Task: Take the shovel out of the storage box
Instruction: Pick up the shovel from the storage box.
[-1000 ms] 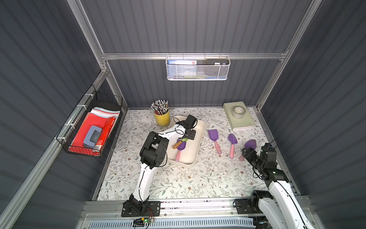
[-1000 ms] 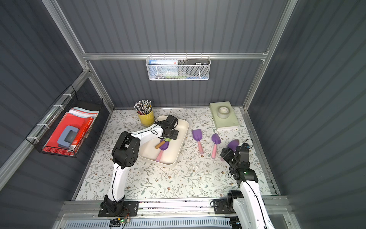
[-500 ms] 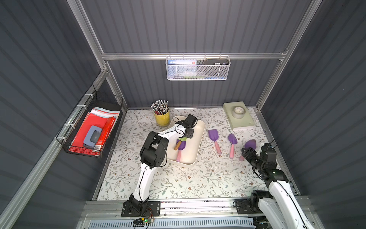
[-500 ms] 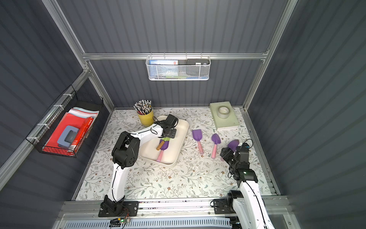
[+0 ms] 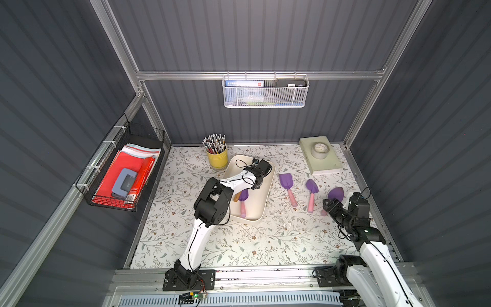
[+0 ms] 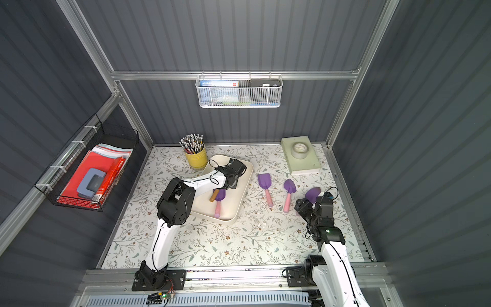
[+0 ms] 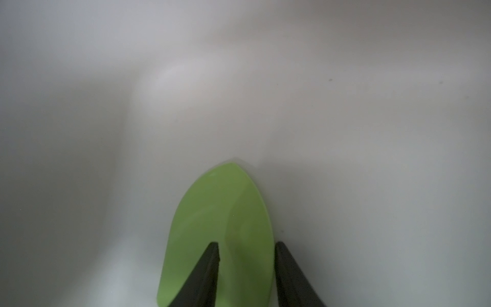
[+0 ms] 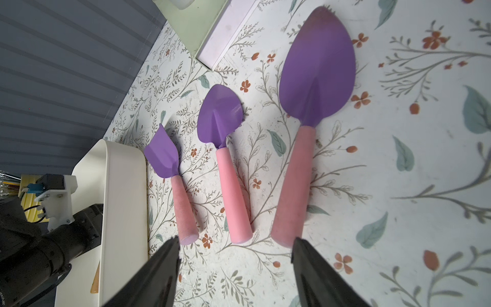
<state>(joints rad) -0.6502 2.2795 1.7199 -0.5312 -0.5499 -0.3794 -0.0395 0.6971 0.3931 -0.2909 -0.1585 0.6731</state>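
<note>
The cream-white storage box (image 5: 261, 210) lies mid-table in both top views. Inside it are a purple shovel with a pink handle (image 5: 243, 204) and a green-bladed shovel (image 7: 220, 212); in a top view only its wooden handle (image 6: 214, 195) shows past my left arm. My left gripper (image 7: 245, 245) is down in the box with its fingers narrowly apart astride the raised middle of the green blade. Whether the pads touch it does not show. My right gripper (image 8: 235, 244) hovers open and empty at the handle ends of three purple shovels lying outside the box.
On the table right of the box are a square-bladed shovel (image 5: 287, 183), a small pointed one (image 5: 311, 187) and a large pointed one (image 5: 335, 193). A yellow pencil cup (image 5: 217, 158) stands left of the box, by its back left corner. A tape roll on a green block (image 5: 320, 154) is at the back right.
The left gripper's fingers have drawn closer together over the green shovel in the box. The right arm has not moved.
</note>
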